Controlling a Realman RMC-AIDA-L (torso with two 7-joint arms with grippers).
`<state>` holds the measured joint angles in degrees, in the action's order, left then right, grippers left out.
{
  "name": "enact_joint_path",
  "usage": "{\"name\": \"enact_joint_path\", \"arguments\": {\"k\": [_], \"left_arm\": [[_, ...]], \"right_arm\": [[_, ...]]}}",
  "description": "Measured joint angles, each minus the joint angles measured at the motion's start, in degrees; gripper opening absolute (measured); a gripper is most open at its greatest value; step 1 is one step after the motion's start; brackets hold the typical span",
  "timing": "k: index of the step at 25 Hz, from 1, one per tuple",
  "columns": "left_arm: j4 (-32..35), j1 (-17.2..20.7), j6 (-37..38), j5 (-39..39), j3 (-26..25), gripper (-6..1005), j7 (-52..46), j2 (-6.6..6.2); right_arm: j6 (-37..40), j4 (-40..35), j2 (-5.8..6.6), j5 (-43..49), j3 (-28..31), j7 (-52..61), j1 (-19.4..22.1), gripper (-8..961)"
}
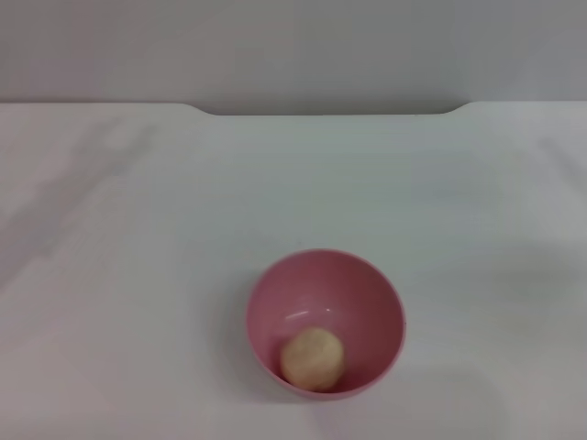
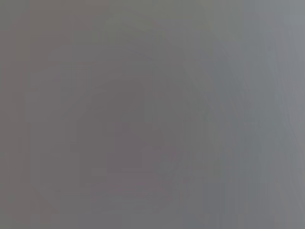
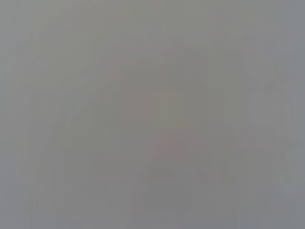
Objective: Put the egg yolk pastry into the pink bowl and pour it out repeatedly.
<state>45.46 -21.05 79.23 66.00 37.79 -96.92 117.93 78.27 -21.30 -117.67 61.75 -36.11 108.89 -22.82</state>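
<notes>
smooth plastic-looking pink bowl with faint sheen, matte lumpy egg yolk pastry, smooth white table

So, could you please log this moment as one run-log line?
pastry: inside bowl, near side | bowl: upright on table | left gripper: not in view | right gripper: not in view | next: pour, likely

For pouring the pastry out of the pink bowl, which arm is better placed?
Right, slightly and tentatively: the pink bowl, upright with the egg yolk pastry inside, sits just right of the table's centre. Neither hand is visible.
</notes>
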Motion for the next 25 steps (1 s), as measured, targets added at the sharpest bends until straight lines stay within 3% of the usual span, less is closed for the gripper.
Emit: {"name": "enact_joint_path", "arguments": {"k": [5, 8, 9, 10, 14, 18, 21, 25], "left_arm": [[-9.51, 3.63, -0.53, -10.54, -0.49, 796, 24.33, 0.34], [-17.90, 3.95, -0.95, -16.21, -1.24, 797, 43.13, 0.51], [-22.47, 3.79, -0.97, -18.25, -1.41, 797, 54.50, 0.59], [-24.40, 3.60, -0.97, -18.78, -1.56, 797, 59.41, 0.64], [-30.16, 2.68, -1.07, -20.25, -2.56, 796, 69.28, 0.70], [-34.11, 2.08, -2.10, -20.62, -2.88, 795, 78.36, 0.72], [-35.51, 2.33, -2.33, -20.43, -2.13, 796, 81.84, 0.75], [-37.61, 2.51, -2.37, -20.32, -1.94, 796, 82.76, 0.81]], "right_arm": [[2.18, 6.39, -1.41, -11.22, 2.04, -10.36, 2.76, 518], [3.59, 11.88, -1.68, -15.07, 2.11, -28.41, 2.30, 518], [5.23, 18.24, -1.86, -17.65, 2.20, -45.94, 0.40, 518], [5.23, 18.24, -1.86, -17.65, 2.20, -45.94, 0.40, 518], [7.21, 31.74, -2.10, -18.91, 4.45, -82.03, -5.25, 518], [7.16, 41.51, -2.25, -17.77, 11.95, -110.79, -10.18, 518], [7.13, 41.57, -2.18, -13.09, 14.92, -118.78, -10.19, 518], [4.98, 38.64, -1.99, -9.51, 15.88, -112.38, -9.12, 518]]}}
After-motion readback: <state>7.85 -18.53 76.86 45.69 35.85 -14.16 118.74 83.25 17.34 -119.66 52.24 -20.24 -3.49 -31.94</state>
